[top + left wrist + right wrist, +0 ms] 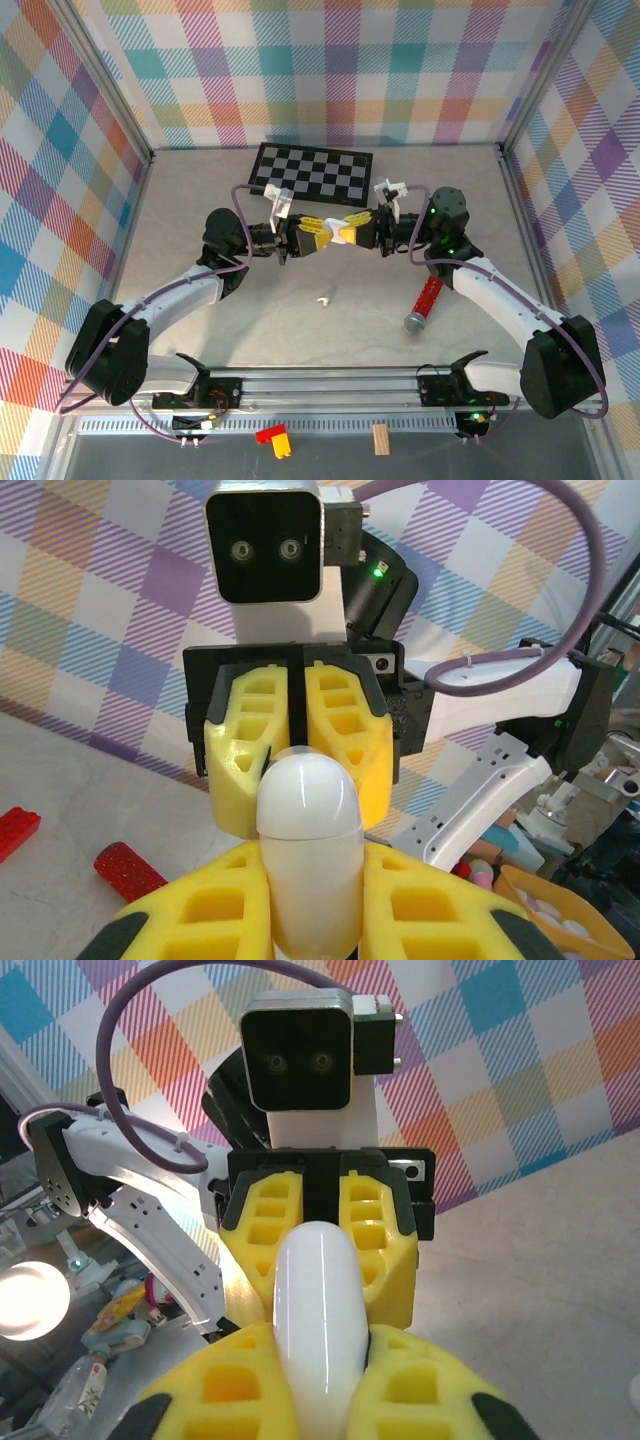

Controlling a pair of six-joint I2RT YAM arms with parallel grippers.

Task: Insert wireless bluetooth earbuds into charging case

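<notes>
Counting what showed: two arms, one charging case, one earbud, one red glitter tube, one checkerboard. One red-and-yellow brick and one wooden block sat on the near rail ledge.

Left end effector and right end effector faced each other tip to tip above mid-desk. Both were clamped on the same white case, one at each end. The case looked closed.

The earbud lay loose on the desk between the two arms, nearer the bases than the case and well apart from both end effectors.

Per view:
- Top view gave the earbud and the checkerboard.
- Left wrist view gave the case's seam line, the tube's red end and a flat red brick at the left edge.
- Right wrist view gave the case's smooth side, with the left end effector's yellow fingers either side of it.

Room: open desk lay all around the earbud. The tube was just beside the right forearm, the checkerboard just behind the end effectors, and the side walls well apart from them.
</notes>
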